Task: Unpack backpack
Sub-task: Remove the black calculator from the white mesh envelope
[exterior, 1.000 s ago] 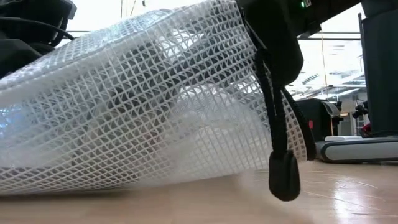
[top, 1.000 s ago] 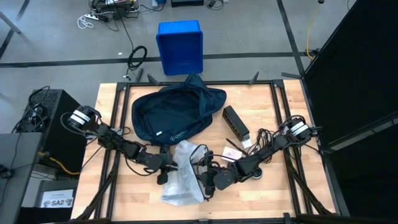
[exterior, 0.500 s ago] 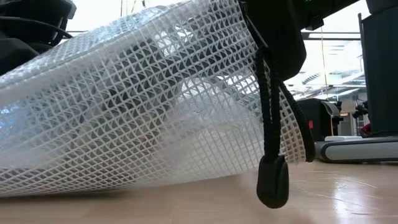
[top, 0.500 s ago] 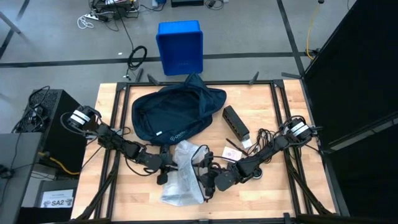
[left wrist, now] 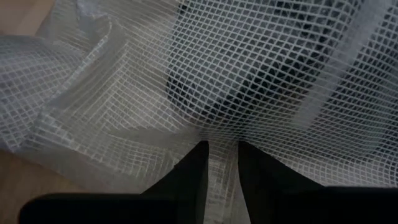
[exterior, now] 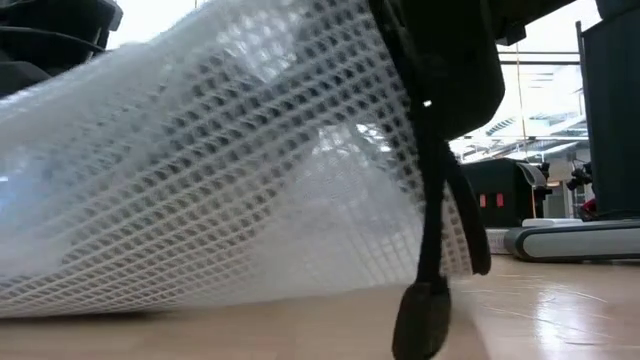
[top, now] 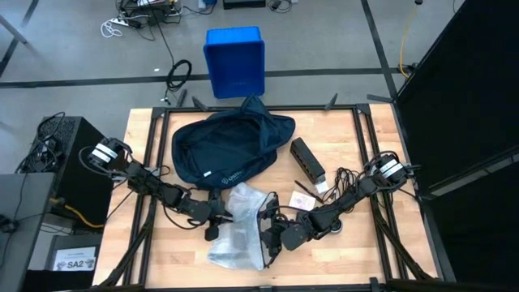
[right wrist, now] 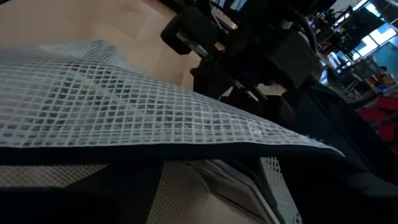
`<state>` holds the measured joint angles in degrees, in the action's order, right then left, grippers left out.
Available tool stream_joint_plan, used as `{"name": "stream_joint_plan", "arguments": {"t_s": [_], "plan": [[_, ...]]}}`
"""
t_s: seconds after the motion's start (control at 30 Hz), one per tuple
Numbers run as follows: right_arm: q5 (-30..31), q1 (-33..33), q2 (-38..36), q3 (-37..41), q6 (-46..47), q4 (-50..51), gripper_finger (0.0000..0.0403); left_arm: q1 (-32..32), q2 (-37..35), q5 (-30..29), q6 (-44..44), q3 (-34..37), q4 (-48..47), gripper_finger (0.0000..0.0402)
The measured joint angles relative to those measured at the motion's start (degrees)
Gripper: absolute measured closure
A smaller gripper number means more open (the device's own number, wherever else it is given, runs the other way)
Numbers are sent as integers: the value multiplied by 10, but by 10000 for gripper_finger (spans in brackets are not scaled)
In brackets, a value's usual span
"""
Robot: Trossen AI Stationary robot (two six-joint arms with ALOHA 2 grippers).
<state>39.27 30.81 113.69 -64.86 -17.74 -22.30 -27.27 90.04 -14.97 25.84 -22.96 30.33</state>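
The dark navy backpack [top: 227, 146] lies flat on the far middle of the table. A white mesh pouch [top: 238, 235] with dark things inside rests on the wood just near of it, and fills the low view [exterior: 200, 180]. My left gripper [top: 217, 221] is at the pouch's left side and is shut on mesh [left wrist: 222, 149]. My right gripper [top: 270, 235] is at the pouch's right side, on its dark zipper edge [right wrist: 186, 155]. A black zipper pull [exterior: 422, 318] hangs on a cord below it. My left gripper pinches a fold of the pouch's mesh [left wrist: 221, 134] between its two fingertips [left wrist: 198, 155], coming in low from the table's left. The pouch's underside stays on the table. My right gripper [exterior: 440, 60] reaches open into the pouch's mouth at its zipper edge, from the table's right and above. The gripper body hides the place of contact. That side stands raised and the mesh slopes down to the table.
A black oblong box [top: 306, 158], a small pinkish card [top: 302, 199] and a round black object [top: 332, 227] lie on the right half of the table among cables. A bright blue bin [top: 235, 61] stands on the floor beyond the far edge.
My right gripper has barely moved. The mesh has moved in the low view. The hanging zipper pull has swung lower and toward the pouch. My left gripper has kept its hold.
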Motion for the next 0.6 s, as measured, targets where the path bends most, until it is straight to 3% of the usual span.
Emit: {"name": "stream_joint_plan", "arguments": {"t_s": [0.13, 0.33, 0.6], "plan": [[-11, -5, 0, 0, 0, 0, 117, 0, 0, -2, 0, 0, 0, 339], [-88, -22, 0, 0, 7, 0, 145, 0, 0, -2, 0, 0, 2, 339], [-122, -40, 4, 0, 13, 9, 179, 0, 0, -2, 1, 0, 4, 339]]}}
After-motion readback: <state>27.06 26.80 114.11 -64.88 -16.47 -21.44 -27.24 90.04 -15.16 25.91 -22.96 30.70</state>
